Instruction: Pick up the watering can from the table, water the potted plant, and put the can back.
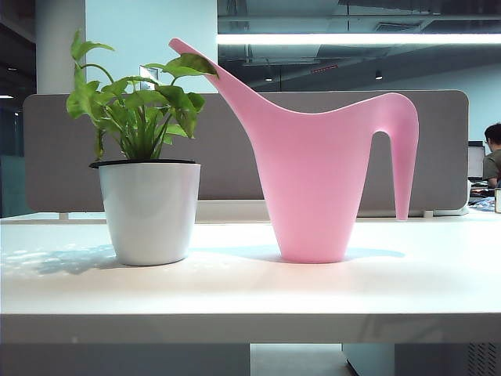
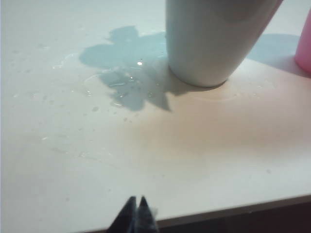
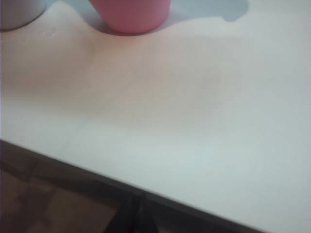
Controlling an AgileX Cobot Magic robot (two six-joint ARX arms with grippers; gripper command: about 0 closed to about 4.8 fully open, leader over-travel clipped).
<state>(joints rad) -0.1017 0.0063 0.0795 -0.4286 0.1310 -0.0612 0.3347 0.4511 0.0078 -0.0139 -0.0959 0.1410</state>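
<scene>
Both grippers are seen only in their own wrist views. At the near table edge, the left gripper [image 2: 137, 209] shows its fingertips pressed together on nothing, and the right gripper [image 3: 132, 209] is likewise closed and empty. Neither arm appears in the exterior view.

The watering can [image 1: 313, 172] stands upright on the table [image 1: 250, 294], right of centre, with its spout directed up and left over the leaves and its open-ended handle hanging on the right. It is not gripped. Just to its left, with a narrow gap between the two bases, the potted plant [image 1: 149, 207] stands upright. In the left wrist view, the white pot is seen at the far side, and small water droplets [image 2: 114, 90] are noted on the tabletop beside the pot, within its shadow. Behind the table a grey partition panel [image 1: 235, 157] is visible.

Task progress cannot be fixed with certainty. The droplets suggest that water has been poured, which would put the can back in place with the task near completion. If not, every step remains.
</scene>
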